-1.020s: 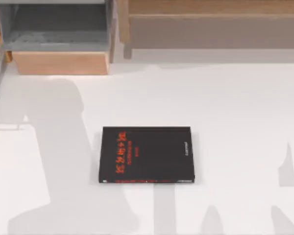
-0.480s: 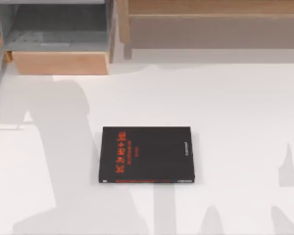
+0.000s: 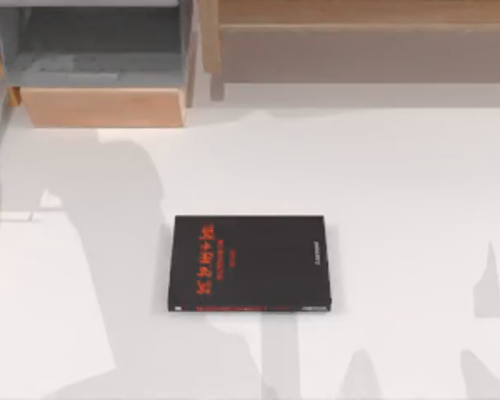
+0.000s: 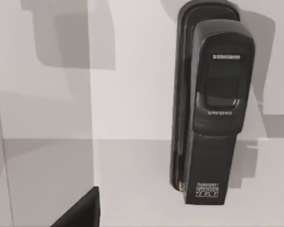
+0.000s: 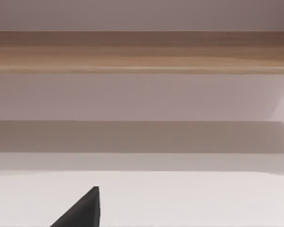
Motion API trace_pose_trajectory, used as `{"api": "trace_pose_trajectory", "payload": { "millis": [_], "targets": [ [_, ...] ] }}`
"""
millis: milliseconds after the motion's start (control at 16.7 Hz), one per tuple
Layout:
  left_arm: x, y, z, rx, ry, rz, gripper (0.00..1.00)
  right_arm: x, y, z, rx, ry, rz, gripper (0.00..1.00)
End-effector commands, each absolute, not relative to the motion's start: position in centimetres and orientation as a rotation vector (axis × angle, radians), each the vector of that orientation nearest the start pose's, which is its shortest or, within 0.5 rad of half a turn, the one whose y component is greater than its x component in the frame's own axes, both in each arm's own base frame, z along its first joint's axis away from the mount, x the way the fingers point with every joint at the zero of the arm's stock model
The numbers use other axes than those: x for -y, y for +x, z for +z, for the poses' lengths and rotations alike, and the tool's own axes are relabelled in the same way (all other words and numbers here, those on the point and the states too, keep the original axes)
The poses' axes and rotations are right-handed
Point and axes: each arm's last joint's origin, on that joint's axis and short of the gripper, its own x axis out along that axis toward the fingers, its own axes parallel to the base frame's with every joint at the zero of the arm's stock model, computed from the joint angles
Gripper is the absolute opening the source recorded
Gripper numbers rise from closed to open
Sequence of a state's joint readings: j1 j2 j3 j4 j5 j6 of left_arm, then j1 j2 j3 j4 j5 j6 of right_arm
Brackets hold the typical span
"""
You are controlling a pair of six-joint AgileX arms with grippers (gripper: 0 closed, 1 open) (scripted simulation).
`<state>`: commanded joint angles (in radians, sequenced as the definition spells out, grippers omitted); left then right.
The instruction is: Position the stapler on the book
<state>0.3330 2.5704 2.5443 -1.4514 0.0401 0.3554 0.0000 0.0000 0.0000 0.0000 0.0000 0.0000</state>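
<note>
Table (image 3: 400, 183): white, with grey shadows across its left side and along the near edge.
Wooden shelf (image 3: 358, 17): runs along the far side, from the middle to the right.
Wooden box (image 3: 104, 107): open, at the far left corner, grey inside.
Book (image 3: 248, 263): black cover with red lettering, flat near the table's middle, its red strip along the near edge; nothing rests on it.
Stapler (image 4: 210, 106): dark, lying flat on the white surface, seen from above by my left wrist camera.
My left tool (image 4: 80, 210): a dark fingertip at the picture's edge, apart from the stapler, not touching it; I cannot tell its state.
My right tool (image 5: 80, 210): faces the wooden shelf; state likewise unclear.
</note>
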Motion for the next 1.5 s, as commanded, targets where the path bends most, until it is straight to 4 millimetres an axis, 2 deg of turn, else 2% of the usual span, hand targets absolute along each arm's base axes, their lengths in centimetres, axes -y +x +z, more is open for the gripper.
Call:
{"api": "trace_pose_trajectory", "payload": {
  "millis": [180, 480, 780, 1500],
  "targets": [
    [-17.6, 47.6, 18.1, -1.475, 0.006, -0.003, 1.00, 0.1, 10.6, 16.0, 0.000, 0.000, 0.000, 1.00],
    [-17.4, 48.9, 13.9, -1.472, 0.010, -0.007, 1.00, 0.1, 10.6, 16.0, 0.000, 0.000, 0.000, 1.00],
    [-17.3, 49.1, 13.4, -1.471, 0.011, -0.009, 1.00, 0.1, 10.6, 16.0, 0.000, 0.000, 0.000, 1.00],
    [-17.3, 49.1, 13.4, -1.471, 0.011, -0.009, 0.10, 0.1, 10.6, 16.0, 0.000, 0.000, 0.000, 1.00]
  ]
}}
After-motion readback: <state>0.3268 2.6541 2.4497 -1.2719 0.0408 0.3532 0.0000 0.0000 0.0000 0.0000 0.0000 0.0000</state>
